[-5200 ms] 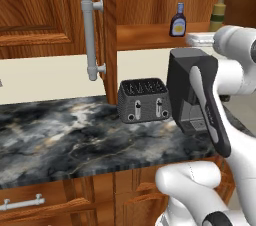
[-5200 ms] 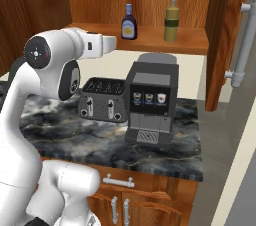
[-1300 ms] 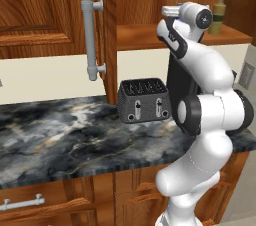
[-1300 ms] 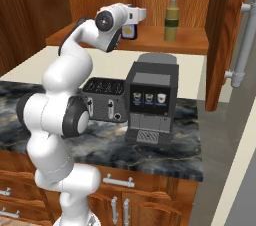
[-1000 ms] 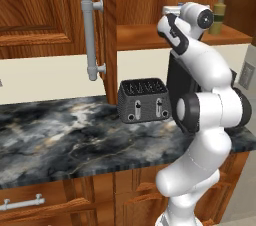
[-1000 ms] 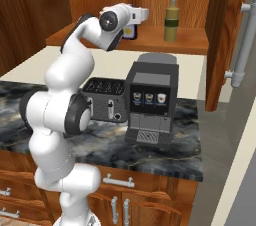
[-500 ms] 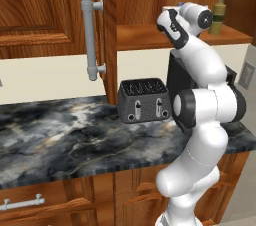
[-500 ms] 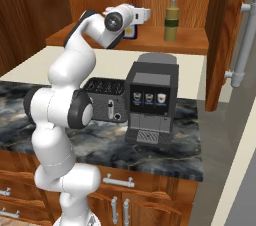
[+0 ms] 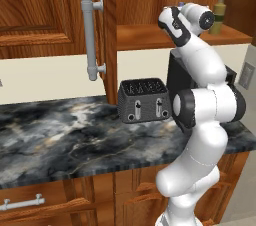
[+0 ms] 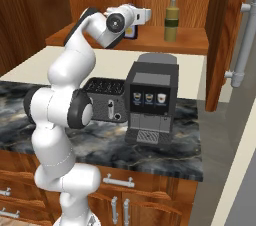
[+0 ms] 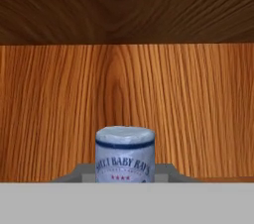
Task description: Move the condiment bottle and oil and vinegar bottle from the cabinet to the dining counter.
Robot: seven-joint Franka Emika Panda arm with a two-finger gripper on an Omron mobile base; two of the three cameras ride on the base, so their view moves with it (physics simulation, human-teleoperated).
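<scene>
The condiment bottle (image 11: 125, 154) stands on the cabinet shelf (image 10: 150, 43), and in the hand view its blue-rimmed cap and label sit right at the fingers. My gripper (image 10: 134, 26) has reached into the cabinet (image 9: 50, 10) and is shut on this bottle, whose dark body (image 10: 131, 32) shows just under the hand. The oil and vinegar bottle (image 10: 171, 16) stands upright on the same shelf to the right, untouched, and it shows behind the arm's wrist in the left base view (image 9: 218, 14). The dining counter is out of view.
Below the shelf, a black toaster (image 9: 143, 100) and a dark coffee machine (image 10: 151, 102) stand on the marble kitchen top (image 9: 60, 140). Open cabinet doors with long grey bar handles (image 9: 90, 35) (image 10: 241, 40) flank the shelf on both sides.
The jaws have closed from wide open onto the condiment bottle. The elbow has shifted slightly while the hand stayed at the shelf.
</scene>
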